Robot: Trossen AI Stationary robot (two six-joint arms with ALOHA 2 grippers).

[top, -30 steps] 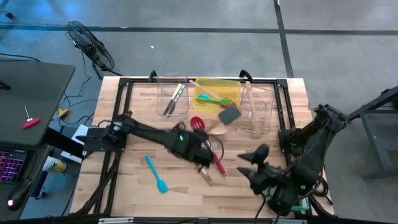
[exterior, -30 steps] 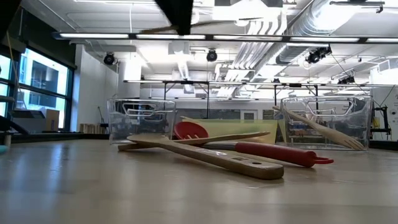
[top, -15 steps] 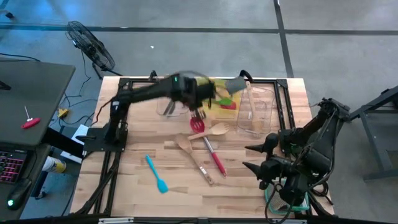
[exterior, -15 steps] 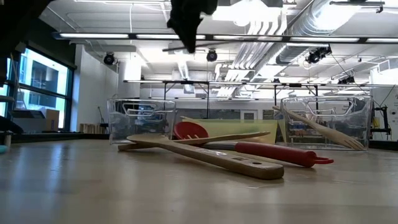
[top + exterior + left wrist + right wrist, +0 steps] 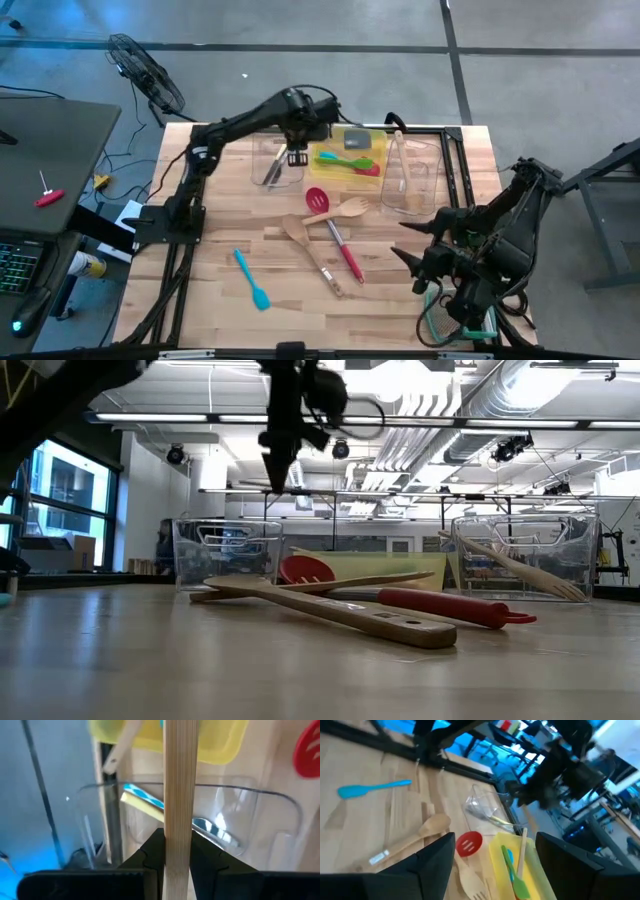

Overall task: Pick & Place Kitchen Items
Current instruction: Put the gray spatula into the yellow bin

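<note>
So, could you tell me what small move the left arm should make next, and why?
Probably lower a little, then release: the left gripper is shut on a wooden-handled utensil held at a slant, with its grey head over the yellow bin. The right gripper is open near the table's front.

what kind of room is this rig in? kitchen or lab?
Looks like a lab or workshop, not a kitchen: exposed ceiling ducts and strip lights, a desk with a lit keyboard beside the wooden table, and a floor fan on bare concrete.
</note>
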